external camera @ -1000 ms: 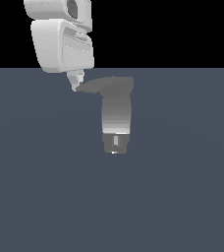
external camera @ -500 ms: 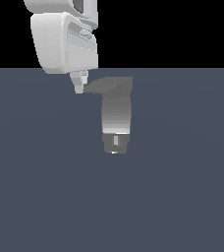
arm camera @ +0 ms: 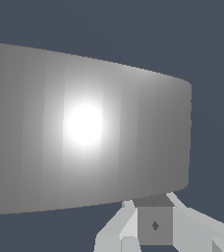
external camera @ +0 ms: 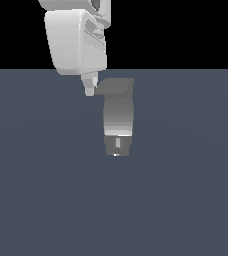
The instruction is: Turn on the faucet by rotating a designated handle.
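Grey floor bears unmarked faucet (external camera: 118,120); pincer (external camera: 89,90) beside handle (external camera: 113,88).

Faucet (external camera: 118,120) on slate-grey floor (external camera: 36,200)

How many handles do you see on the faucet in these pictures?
1. The handle is a flat grey lever at the top of the faucet, pointing toward the exterior view's left, right beside the gripper. Another one behind the faucet body could be hidden.
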`<state>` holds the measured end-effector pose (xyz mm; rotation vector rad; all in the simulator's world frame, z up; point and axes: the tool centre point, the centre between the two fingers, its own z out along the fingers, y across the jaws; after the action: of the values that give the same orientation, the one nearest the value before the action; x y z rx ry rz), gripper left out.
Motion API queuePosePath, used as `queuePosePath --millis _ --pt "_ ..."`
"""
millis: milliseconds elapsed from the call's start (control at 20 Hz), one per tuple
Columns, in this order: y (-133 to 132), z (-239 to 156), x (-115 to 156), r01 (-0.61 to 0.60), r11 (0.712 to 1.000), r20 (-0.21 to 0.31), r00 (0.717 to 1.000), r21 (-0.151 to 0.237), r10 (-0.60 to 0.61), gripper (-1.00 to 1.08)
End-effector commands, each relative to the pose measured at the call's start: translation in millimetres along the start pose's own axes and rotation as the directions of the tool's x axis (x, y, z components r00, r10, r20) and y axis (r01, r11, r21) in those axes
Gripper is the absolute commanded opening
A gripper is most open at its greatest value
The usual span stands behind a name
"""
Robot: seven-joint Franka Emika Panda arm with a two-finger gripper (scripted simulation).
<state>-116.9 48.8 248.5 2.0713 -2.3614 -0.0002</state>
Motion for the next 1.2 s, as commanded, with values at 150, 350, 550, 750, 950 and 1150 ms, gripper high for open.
queuePosePath --millis 150,350,550,750,950,1150 --pt "0.0 -0.1 39.6 -0.025 1.0 0.001 1.0 0.001 0.025 -1.0" --pt "2.0 -0.1 61.3 -0.026 1.0 0.001 1.0 0.001 0.026 -1.0" --pt "4.0 -0.1 83.5 -0.027 1.0 0.0 1.0 0.001 0.027 -1.0" --pt "4.0 -0.1 79.7 -0.006 1.0 0.0 1.0 0.001 0.006 -1.0" --pt "-7.4 0.0 94.5 -0.009 1.0 0.0 1.0 0.001 0.009 -1.0" --pt "-18.8 0.0 109.3 -0.013 1.0 0.0 1.0 0.001 0.013 -1.0"
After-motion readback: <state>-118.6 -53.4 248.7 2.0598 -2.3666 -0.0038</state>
